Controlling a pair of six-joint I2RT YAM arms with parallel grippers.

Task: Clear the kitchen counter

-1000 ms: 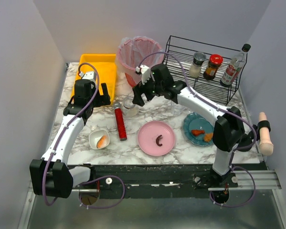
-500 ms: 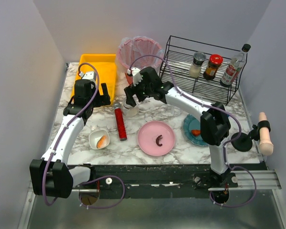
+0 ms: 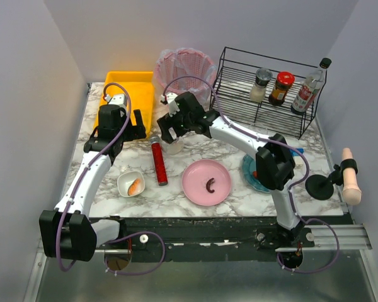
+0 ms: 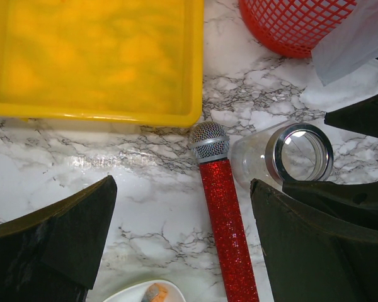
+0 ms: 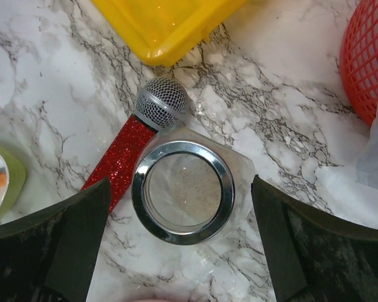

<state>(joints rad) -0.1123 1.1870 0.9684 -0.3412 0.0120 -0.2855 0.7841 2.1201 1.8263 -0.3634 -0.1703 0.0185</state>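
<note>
Right gripper [image 5: 176, 245] hangs spread over the jar [image 5: 184, 192] on the worktop [image 5: 44, 82], mic [image 5: 142, 135] touching at ten o'clock; glass looks rigid, slick (breakable), so grip the body below the rim. Left gripper [image 4: 176, 239] also spread.

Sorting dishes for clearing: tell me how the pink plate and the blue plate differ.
The round pink plate lies in full view near the counter's front; the round blue plate to its right is largely hidden behind the right arm. The pink plate holds one small dark curved scrap; the blue plate's contents are mostly covered. Both lie flat on the white marble counter.
</note>
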